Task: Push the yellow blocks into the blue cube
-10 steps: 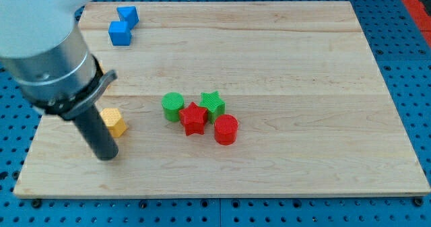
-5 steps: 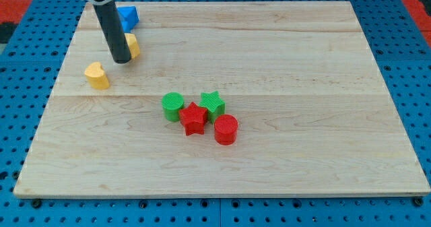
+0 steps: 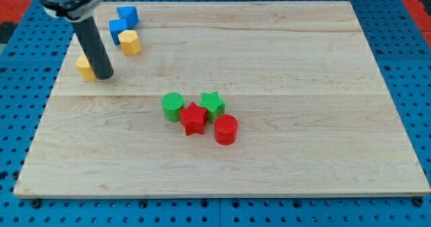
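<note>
No writing shows anywhere. On the pale wooden tabletop (image 3: 283,65) lie two yellow blocks: a yellow hexagonal block (image 3: 130,42) touching the blue cube (image 3: 119,30), with a second blue block (image 3: 127,15) behind, and a yellow block (image 3: 84,68) against my tip (image 3: 104,76), a plain rod holding nothing. Two green and two red blocks cluster mid-board.
</note>
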Robot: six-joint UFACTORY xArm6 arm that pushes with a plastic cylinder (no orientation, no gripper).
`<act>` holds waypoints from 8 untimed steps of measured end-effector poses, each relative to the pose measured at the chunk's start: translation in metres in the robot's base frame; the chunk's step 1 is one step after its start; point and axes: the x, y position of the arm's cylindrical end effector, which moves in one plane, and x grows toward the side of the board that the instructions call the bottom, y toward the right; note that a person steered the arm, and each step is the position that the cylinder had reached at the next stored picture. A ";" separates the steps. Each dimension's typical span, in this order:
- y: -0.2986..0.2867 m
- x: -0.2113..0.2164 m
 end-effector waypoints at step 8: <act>0.014 -0.046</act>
